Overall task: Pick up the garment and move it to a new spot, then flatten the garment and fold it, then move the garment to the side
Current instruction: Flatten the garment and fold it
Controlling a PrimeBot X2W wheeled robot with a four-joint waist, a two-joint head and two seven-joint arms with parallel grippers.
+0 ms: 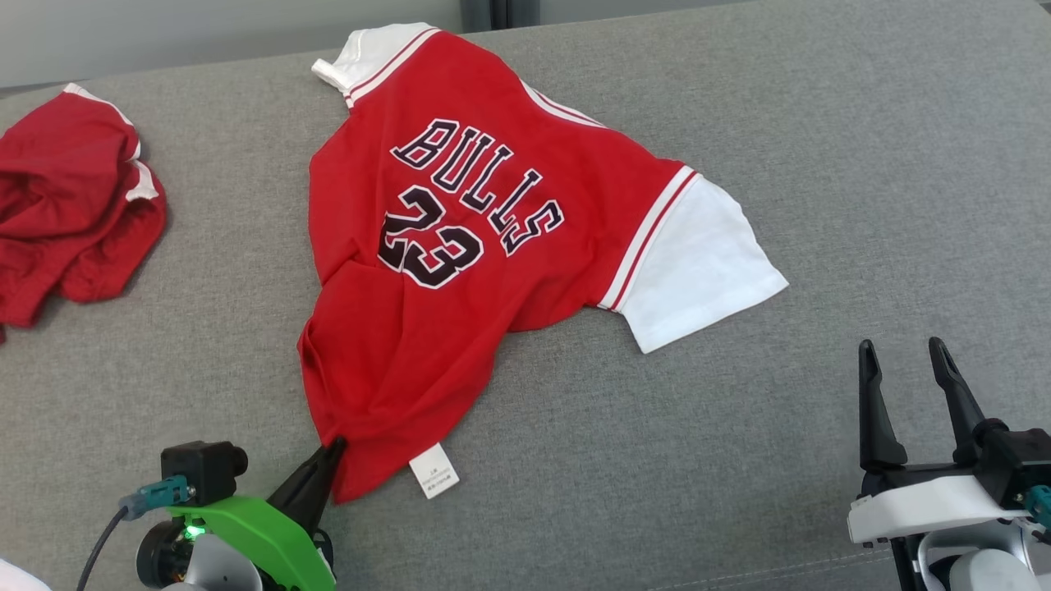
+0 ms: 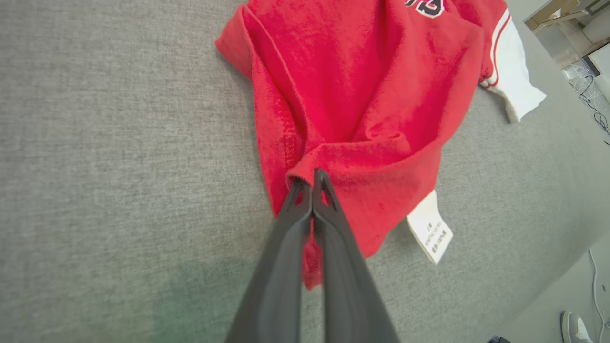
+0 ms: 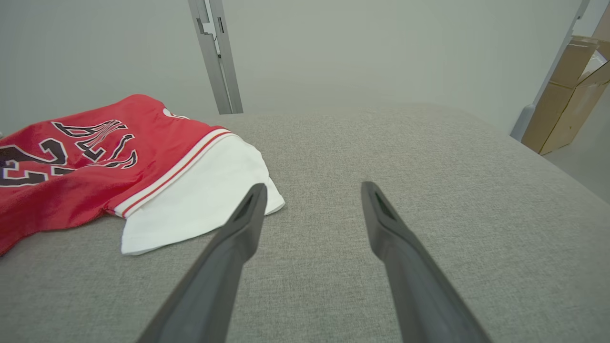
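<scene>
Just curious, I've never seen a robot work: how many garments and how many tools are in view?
Garments: 2, the Bulls jersey and a crumpled red garment.
Tools: 2, the left tool and the right tool.
Total: 4.

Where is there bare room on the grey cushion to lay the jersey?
The widest bare patch is right of the white sleeve, beyond the open right gripper. A narrower strip lies between jersey and crumpled red garment. Crowded near the left gripper, shut on the hem.
</scene>
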